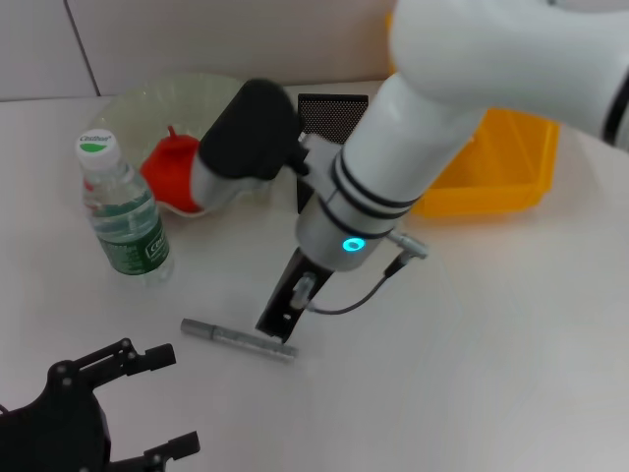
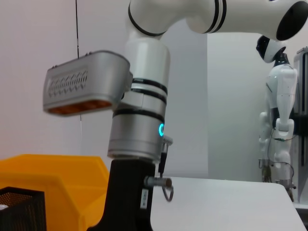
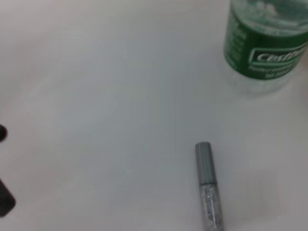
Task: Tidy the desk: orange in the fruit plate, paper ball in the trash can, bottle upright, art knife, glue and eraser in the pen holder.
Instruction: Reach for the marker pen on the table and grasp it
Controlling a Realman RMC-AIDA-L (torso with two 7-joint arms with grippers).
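The grey glue (image 1: 237,339) (image 3: 207,190) lies flat on the white desk (image 1: 472,344). My right gripper (image 1: 279,317) reaches down with its tip right at the glue's right end. The bottle (image 1: 125,214) (image 3: 265,47) stands upright to the left. Behind it, the orange (image 1: 169,169) rests in the pale-green fruit plate (image 1: 147,103). The black mesh pen holder (image 1: 330,114) (image 2: 20,210) and the yellow trash can (image 1: 503,162) (image 2: 53,175) stand at the back. My left gripper (image 1: 169,403) hangs open at the near left, holding nothing. The art knife, eraser and paper ball are out of view.
The right arm's white forearm (image 1: 423,128) crosses over the back middle of the desk and covers part of the pen holder and trash can. Another white robot (image 2: 279,106) stands beyond the desk's far side.
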